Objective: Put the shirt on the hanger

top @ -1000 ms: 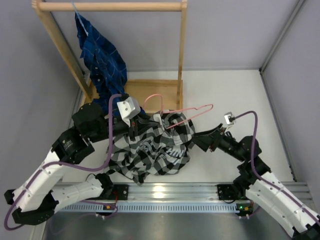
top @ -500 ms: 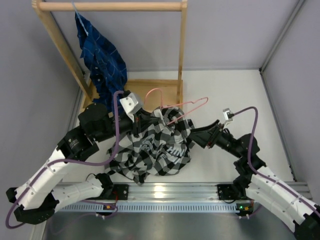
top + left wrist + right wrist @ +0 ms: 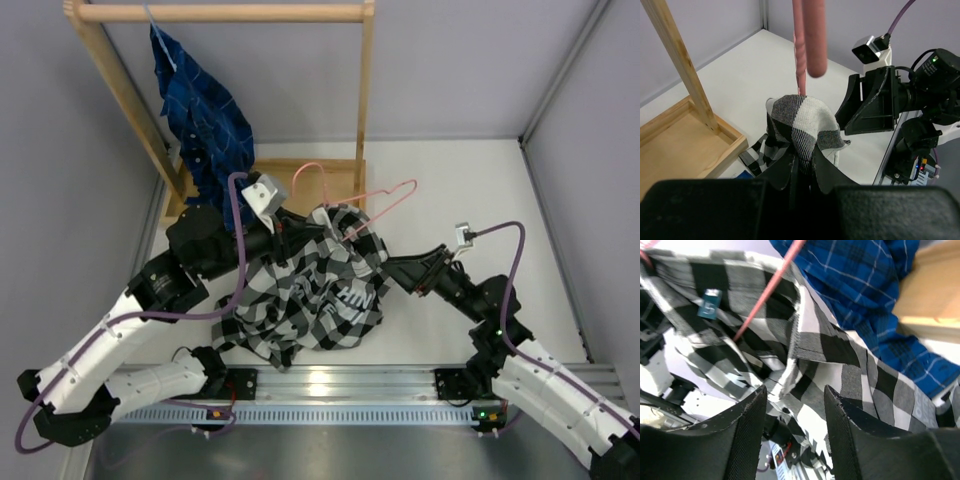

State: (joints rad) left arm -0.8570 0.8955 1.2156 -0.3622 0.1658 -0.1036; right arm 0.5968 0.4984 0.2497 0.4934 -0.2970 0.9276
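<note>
The black-and-white checked shirt (image 3: 315,290) hangs bunched between my two arms. My left gripper (image 3: 312,228) is shut on a raised fold of it, which shows in the left wrist view (image 3: 807,160) as checked cloth (image 3: 805,120) pinched between the jaws. The pink wire hanger (image 3: 385,205) sticks out of the shirt's top, with its hook (image 3: 308,172) toward the rack. Its wire rises just beyond the fold (image 3: 810,40). My right gripper (image 3: 397,268) is open at the shirt's right edge. In the right wrist view (image 3: 795,410) the cloth (image 3: 840,355) and hanger wire (image 3: 770,290) lie ahead of its jaws.
A wooden rack with a top rail (image 3: 220,13) and a tray base (image 3: 300,185) stands at the back left. A dark blue plaid shirt (image 3: 205,120) hangs from it and also shows in the right wrist view (image 3: 865,285). Grey walls close in on both sides.
My left gripper has drawn the shirt fold back toward the rack. The hanger has moved back with it. My right gripper has stayed open at the shirt's right edge.
</note>
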